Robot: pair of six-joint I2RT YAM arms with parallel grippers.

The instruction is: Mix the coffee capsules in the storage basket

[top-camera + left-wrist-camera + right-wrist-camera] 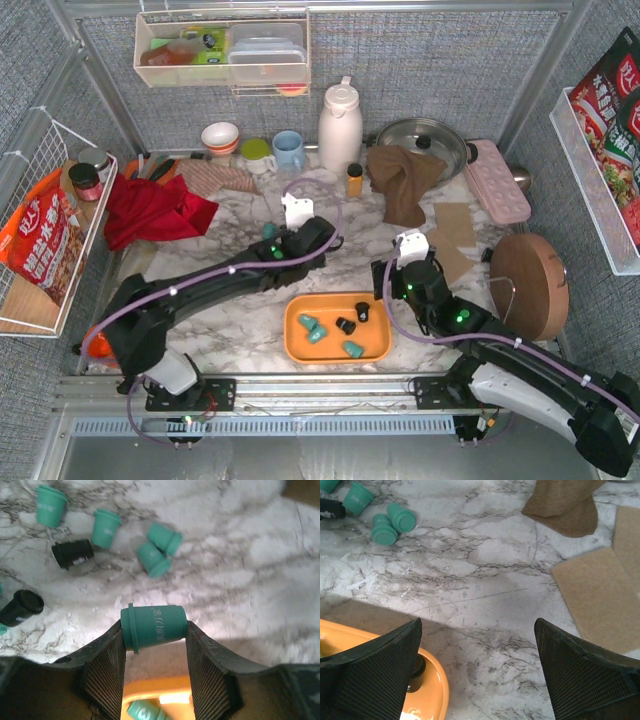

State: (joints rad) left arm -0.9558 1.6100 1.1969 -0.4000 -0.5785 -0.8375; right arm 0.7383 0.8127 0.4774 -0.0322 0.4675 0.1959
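Your marble counter [240, 335] carries everything. Your left arm [220, 275] stretches low across it toward the middle. Your right arm [520, 365] bends in from the right, with its wrist beside the far right corner of the storage basket [320, 357]. The basket lies at the near edge, between the two arms.

Your left end effector [154, 630] is about half closed, clamped on a teal capsule [150, 625] that lies sideways between the pads. Your right end effector [477, 630] stands wide apart and holds nothing, above bare marble.

Of the coffee capsules [352, 348], the basket holds five: three teal and two black. Loose on the counter, the left wrist view gives you four teal and two black in full sight.
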